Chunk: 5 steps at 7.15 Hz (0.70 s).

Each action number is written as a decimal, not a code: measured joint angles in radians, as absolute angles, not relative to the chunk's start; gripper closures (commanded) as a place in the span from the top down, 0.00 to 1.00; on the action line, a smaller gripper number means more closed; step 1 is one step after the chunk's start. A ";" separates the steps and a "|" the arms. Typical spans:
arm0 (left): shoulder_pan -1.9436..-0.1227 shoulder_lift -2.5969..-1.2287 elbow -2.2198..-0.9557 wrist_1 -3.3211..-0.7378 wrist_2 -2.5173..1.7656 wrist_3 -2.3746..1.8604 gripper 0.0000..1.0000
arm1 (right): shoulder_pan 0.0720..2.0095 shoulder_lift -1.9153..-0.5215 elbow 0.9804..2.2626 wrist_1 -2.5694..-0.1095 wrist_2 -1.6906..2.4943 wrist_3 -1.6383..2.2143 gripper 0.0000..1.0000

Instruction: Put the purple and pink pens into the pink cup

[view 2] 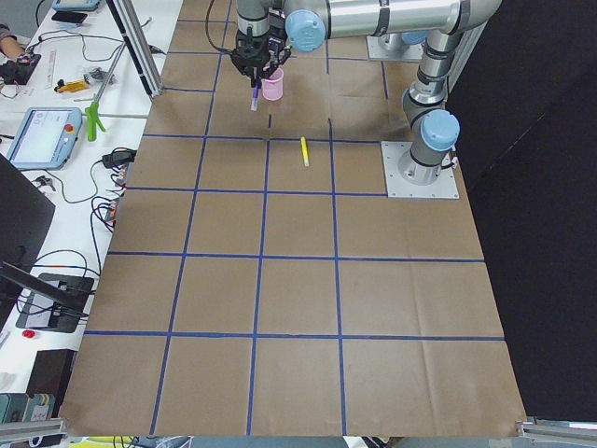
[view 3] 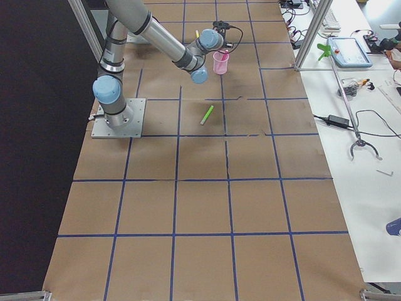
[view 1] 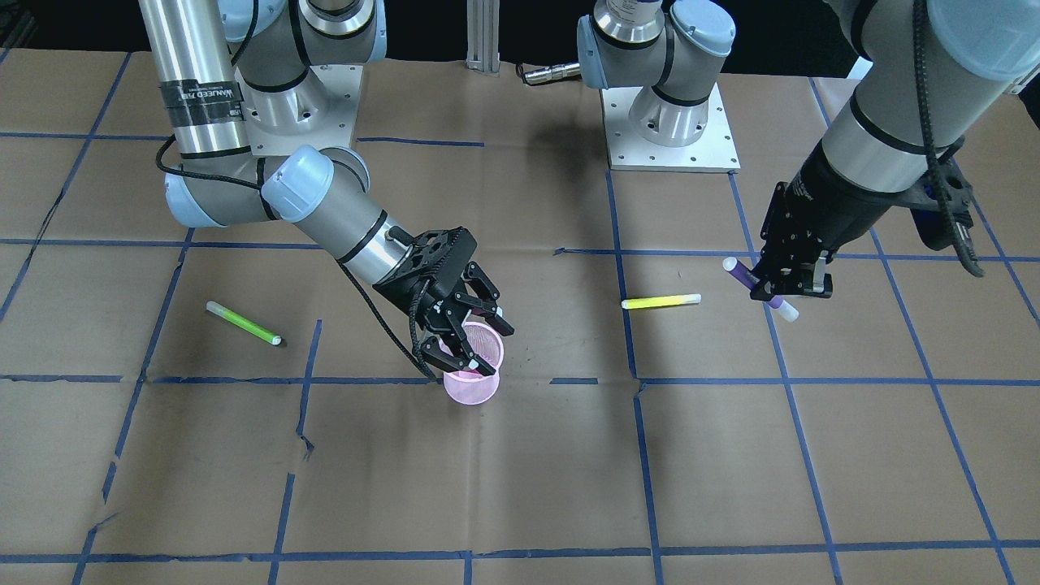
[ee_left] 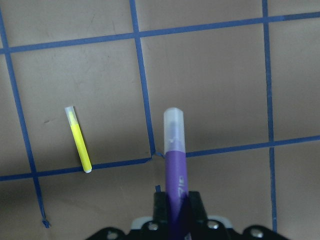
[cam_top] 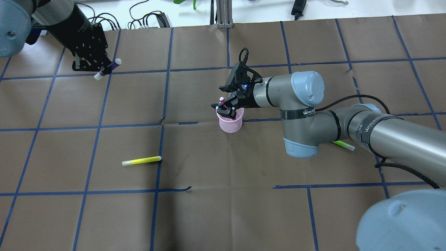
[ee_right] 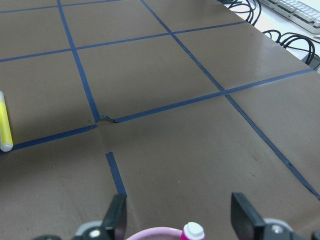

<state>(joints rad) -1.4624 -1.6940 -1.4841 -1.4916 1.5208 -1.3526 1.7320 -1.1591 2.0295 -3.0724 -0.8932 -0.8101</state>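
Note:
The pink cup (view 1: 471, 390) stands upright mid-table; it also shows in the overhead view (cam_top: 230, 124). My right gripper (view 1: 491, 349) hovers just over its rim with its jaws partly open. In the right wrist view the pink pen's capped end (ee_right: 194, 231) sticks up from the cup (ee_right: 155, 233) between the spread fingers (ee_right: 116, 216), touching neither. My left gripper (view 1: 776, 286) is shut on the purple pen (view 1: 741, 273) and holds it tilted above the table, far from the cup. The purple pen also shows in the left wrist view (ee_left: 175, 165) and the overhead view (cam_top: 113, 64).
A yellow pen (view 1: 660, 301) lies on the brown paper between the cup and my left gripper; it also shows in the overhead view (cam_top: 141, 161). A green pen (view 1: 243, 323) lies on the right arm's side, partly under that arm in the overhead view (cam_top: 343, 144).

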 measured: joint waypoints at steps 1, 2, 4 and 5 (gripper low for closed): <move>-1.487 -1.701 -1.481 -1.490 1.523 -1.385 0.00 | 1.730 -1.168 2.019 -3.048 -0.917 -0.803 0.87; -1.509 -1.713 -1.478 -1.487 1.533 -1.415 0.00 | 1.728 -1.186 1.996 -2.988 -0.948 -0.794 0.87; -1.533 -1.730 -1.477 -1.485 1.551 -1.449 0.00 | 1.726 -1.292 1.897 -2.673 -1.036 -0.788 0.93; -1.537 -1.733 -1.476 -1.484 1.556 -1.461 0.00 | 1.717 -1.371 1.845 -2.447 -1.101 -0.786 0.97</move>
<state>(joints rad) -1.5366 -1.7333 -1.4764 -1.4842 1.5558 -1.4609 1.7170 -1.3710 1.8446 -2.4473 -1.1011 -0.7863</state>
